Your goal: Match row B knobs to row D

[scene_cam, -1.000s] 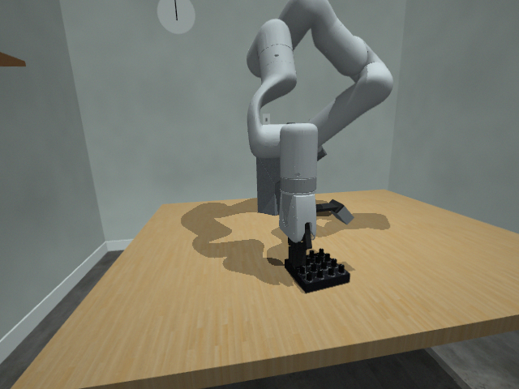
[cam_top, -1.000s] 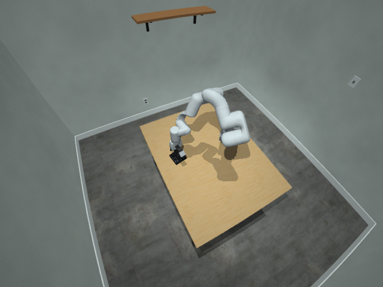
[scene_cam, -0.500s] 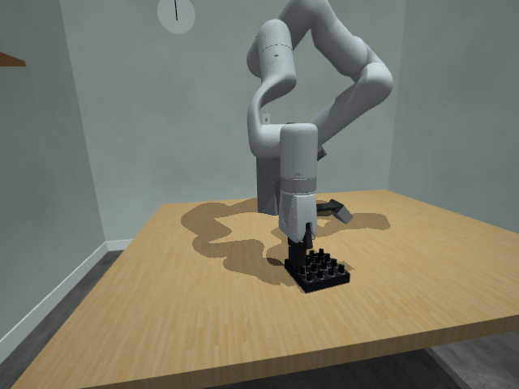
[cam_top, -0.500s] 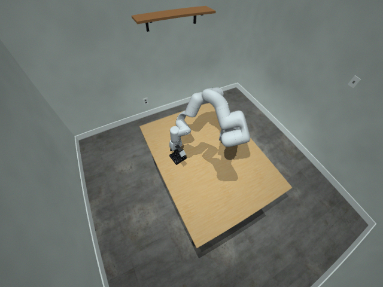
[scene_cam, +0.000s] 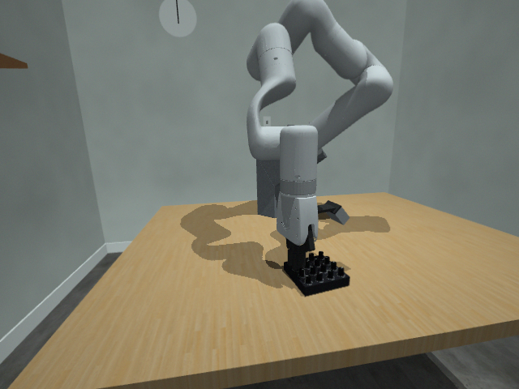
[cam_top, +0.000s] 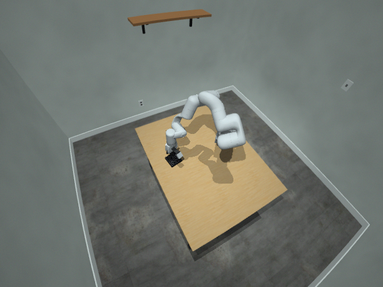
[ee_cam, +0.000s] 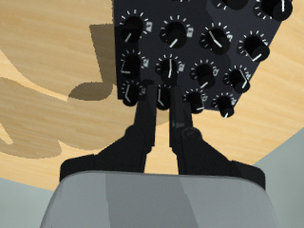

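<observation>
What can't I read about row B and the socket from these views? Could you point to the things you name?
- B4's line: wrist, cut off by the top edge.
- B1's [ee_cam: 163, 101] printed name: wrist, behind a finger of the hand [cam_top: 169, 152] [scene_cam: 297, 267] [ee_cam: 162, 88].
- Row B's lines: top and exterior, too small.
- Socket: not distinguishable; wrist shows the box [cam_top: 172, 161] [scene_cam: 327, 286] [ee_cam: 159, 49] from above, elsewhere too small.
</observation>
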`<state>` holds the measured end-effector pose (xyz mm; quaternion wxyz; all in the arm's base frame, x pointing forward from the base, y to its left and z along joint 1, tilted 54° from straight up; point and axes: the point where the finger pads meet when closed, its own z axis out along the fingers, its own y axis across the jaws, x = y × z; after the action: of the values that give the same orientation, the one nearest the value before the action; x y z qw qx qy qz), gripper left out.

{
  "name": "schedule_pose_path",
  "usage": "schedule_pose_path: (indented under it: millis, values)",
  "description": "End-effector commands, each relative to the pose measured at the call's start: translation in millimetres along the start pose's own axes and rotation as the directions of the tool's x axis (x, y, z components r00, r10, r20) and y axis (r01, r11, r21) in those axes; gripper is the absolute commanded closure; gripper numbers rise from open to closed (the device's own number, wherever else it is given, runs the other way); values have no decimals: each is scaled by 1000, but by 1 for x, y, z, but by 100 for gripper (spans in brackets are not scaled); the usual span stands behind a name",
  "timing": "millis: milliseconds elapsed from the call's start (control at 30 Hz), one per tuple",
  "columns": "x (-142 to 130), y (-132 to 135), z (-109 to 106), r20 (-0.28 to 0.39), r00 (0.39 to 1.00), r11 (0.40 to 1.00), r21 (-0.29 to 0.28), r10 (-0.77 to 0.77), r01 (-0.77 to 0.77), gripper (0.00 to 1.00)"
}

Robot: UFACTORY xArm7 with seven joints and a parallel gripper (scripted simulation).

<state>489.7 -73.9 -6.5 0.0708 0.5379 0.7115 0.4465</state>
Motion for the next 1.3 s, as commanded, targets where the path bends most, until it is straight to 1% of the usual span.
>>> schedule_pose_path:
  millis: [0, 67, 267, 433, 567, 633, 800, 1033, 1133, 1200, 1267]
  values:
    - [-1, 1, -1, 0, 996, 996, -2, -91, 91, 92]
    - [-1, 1, -1, 0, 996, 996, -2, -91, 91, 92]
    - [-1, 1, -1, 0, 978, 978, -2, -210, 210, 92]
    - [-1, 1, -1, 0, 947, 947, -2, -320, 320, 92]
    - [-1, 1, -1, 1, 911, 911, -2, -413, 413, 92]
    - [-1, 1, -1, 1, 911, 911, -2, -413, 413, 92]
    - [-1, 1, -1, 1, 849, 849, -2, -528, 528, 92]
    - [-1, 1, -1, 1, 744, 744, -1, -668, 668, 92]
    - [-1, 1, -1, 1, 693, 693, -1, -721, 721, 92]
    - [-1, 1, -1, 1, 693, 693, -1, -721, 721, 92]
    - [-1, 1, -1, 1, 654, 654, -1, -756, 756, 92]
